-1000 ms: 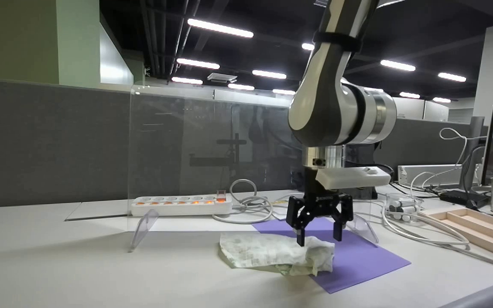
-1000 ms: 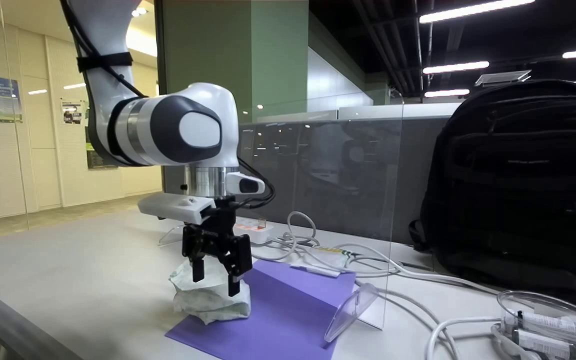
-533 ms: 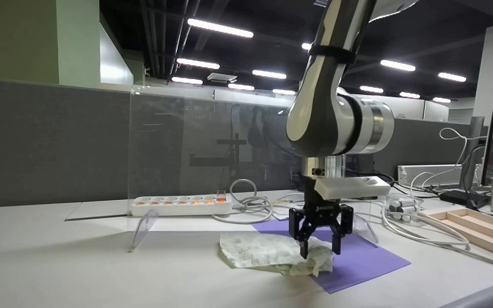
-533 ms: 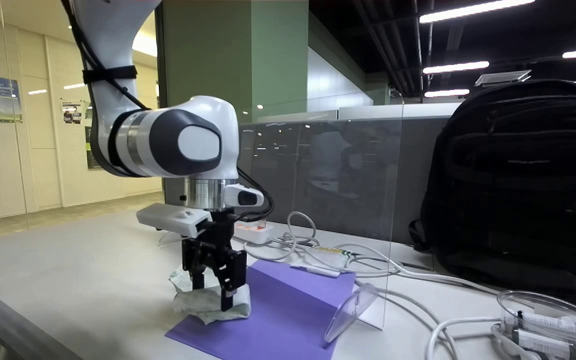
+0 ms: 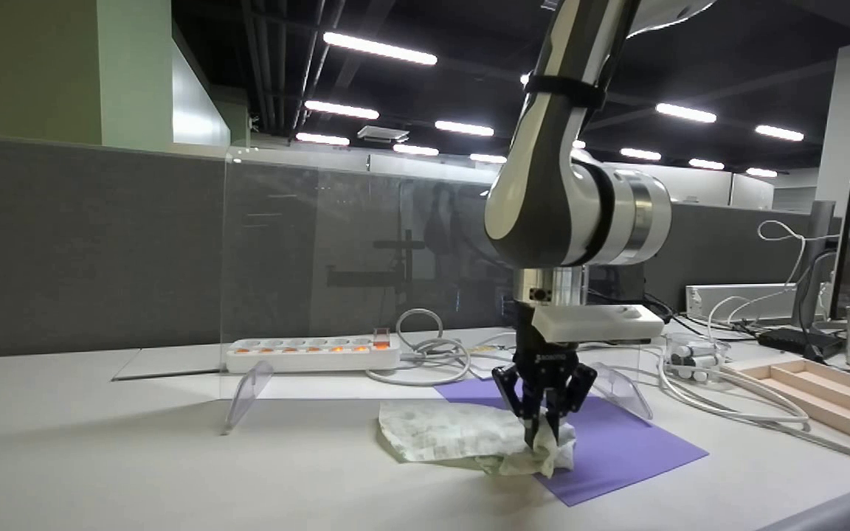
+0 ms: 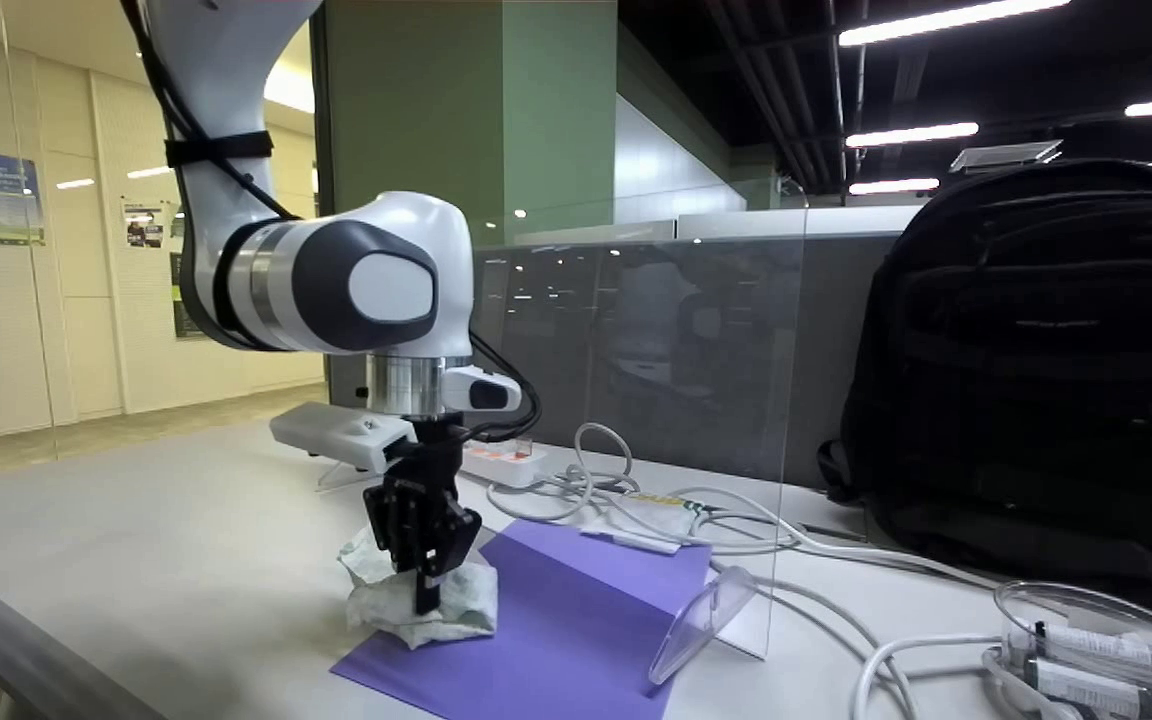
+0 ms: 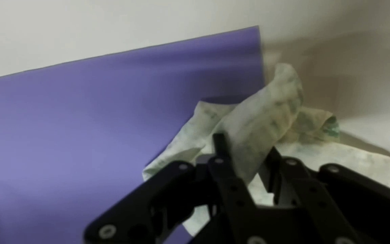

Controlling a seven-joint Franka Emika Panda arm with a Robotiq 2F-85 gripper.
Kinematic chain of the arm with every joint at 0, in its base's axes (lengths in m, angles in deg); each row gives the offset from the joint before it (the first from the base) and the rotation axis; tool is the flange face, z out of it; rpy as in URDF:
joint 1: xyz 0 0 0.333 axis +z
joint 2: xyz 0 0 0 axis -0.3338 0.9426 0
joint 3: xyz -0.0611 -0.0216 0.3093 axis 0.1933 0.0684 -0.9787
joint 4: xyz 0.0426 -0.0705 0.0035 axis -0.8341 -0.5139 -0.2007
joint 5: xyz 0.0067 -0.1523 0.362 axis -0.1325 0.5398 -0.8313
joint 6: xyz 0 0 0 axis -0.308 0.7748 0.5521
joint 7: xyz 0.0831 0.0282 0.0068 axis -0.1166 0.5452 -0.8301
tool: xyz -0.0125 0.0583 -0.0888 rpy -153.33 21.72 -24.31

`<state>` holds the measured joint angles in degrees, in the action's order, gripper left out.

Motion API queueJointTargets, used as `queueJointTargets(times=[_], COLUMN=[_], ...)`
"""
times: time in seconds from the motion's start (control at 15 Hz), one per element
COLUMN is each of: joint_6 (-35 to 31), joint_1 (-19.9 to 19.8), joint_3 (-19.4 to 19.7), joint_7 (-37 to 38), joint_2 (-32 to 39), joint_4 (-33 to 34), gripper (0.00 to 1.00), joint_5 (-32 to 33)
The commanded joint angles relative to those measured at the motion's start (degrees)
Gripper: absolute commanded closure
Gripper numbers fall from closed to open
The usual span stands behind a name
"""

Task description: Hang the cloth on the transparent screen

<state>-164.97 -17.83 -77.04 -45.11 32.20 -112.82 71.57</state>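
Note:
The whitish cloth [image 5: 443, 431] lies crumpled on the table, its near end resting over a corner of a purple sheet. In the wrist view a fold of the cloth [image 7: 266, 115] bulges up between the black fingers, which touch it on both sides. My gripper [image 5: 543, 436] points straight down and is shut on that fold, seen also low over the cloth [image 6: 471, 605] in an exterior view. Behind the arm stands the transparent screen [image 5: 285, 243], upright on clear feet; its edge also shows beyond the gripper where the screen [image 6: 716, 330] is seen from elsewhere.
The purple sheet [image 6: 576, 625] reaches under the screen. A white power strip [image 5: 307, 358] and looped cables [image 6: 596, 470] lie behind it. A jar of small bottles [image 6: 1096, 660], a wooden tray [image 5: 823, 394] and a black backpack [image 6: 1036, 380] stand around the table.
My gripper has come down onto the cloth, and its fingers have drawn together from wide apart. A fold of the cloth has bunched up between them; the rest of it lies as before.

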Motion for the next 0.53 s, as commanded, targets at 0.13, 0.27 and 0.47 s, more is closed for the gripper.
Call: queueJointTargets(times=[0.13, 0.27, 0.47], joint_6=[1.54, 3.51, 8.26], joint_1=[-1.14, 0.65, 0.09], joint_3=[-2.41, -1.10, -3.29], joint_7=[-1.25, -0.79, -3.73], joint_2=[-4.63, -7.39, -13.71], joint_4=[-1.35, -1.87, -2.67], gripper=[1.00, 1.00, 1.00], joint_5=[-0.88, 1.55, 1.06])
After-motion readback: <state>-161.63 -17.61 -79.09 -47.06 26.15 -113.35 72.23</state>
